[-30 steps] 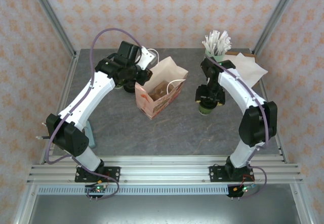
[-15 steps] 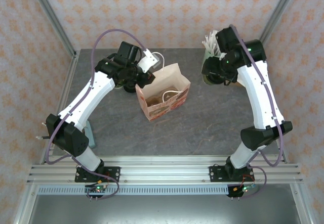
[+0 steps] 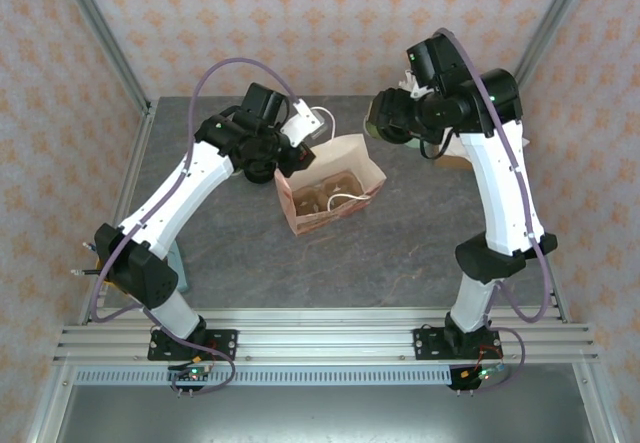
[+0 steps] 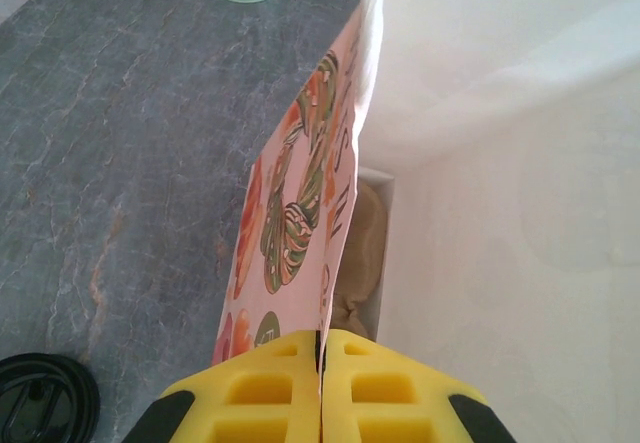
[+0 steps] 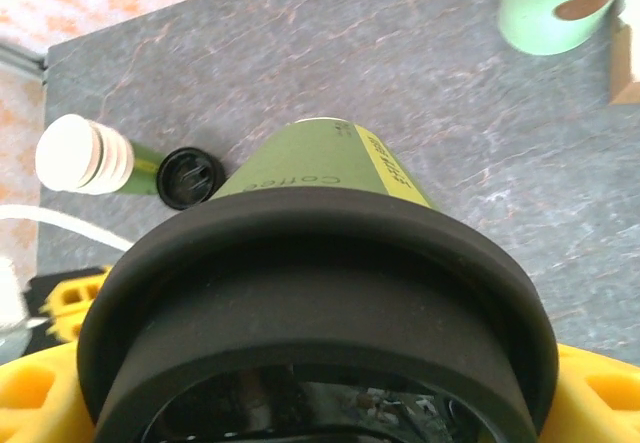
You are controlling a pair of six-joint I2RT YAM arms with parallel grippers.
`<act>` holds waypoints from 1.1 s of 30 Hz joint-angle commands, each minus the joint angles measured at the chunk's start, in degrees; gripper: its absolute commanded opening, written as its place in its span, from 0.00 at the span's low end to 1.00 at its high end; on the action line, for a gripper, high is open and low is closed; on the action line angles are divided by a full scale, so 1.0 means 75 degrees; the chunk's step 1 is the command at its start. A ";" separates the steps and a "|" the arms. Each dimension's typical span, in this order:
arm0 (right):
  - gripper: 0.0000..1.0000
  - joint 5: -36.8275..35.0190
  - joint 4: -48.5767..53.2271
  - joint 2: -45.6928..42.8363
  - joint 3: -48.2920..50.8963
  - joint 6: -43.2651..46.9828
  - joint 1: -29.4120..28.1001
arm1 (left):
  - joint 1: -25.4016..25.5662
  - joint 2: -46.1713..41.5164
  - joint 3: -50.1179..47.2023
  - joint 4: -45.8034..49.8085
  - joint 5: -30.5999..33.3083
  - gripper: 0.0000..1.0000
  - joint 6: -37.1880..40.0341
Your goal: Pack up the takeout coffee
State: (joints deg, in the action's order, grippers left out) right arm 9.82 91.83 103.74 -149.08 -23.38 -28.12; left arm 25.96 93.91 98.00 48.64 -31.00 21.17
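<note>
Coffee cup (image 5: 322,175) clamped in right gripper (image 3: 390,123), seemingly airborne; left gripper (image 4: 322,388) pinches paper bag (image 4: 298,213) rim.

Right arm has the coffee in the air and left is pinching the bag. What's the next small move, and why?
Probably shift the right gripper left and toward the bases until the takeout coffee is above the mouth of the paper bag. In the top view the cup hangs off the bag's far right corner, while the left gripper, shut on the bag's edge, holds it open.
</note>
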 commanded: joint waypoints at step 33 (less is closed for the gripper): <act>0.62 0.0351 0.0529 0.1330 0.1065 0.1077 -0.1202 | -0.0069 0.0519 0.0864 -0.0649 -0.0301 0.00 -0.1111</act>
State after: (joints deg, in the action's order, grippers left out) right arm 13.96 92.23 113.95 -142.65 -18.98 -36.80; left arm 26.11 97.03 101.71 46.00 -31.77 14.57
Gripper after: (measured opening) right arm 0.798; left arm 0.065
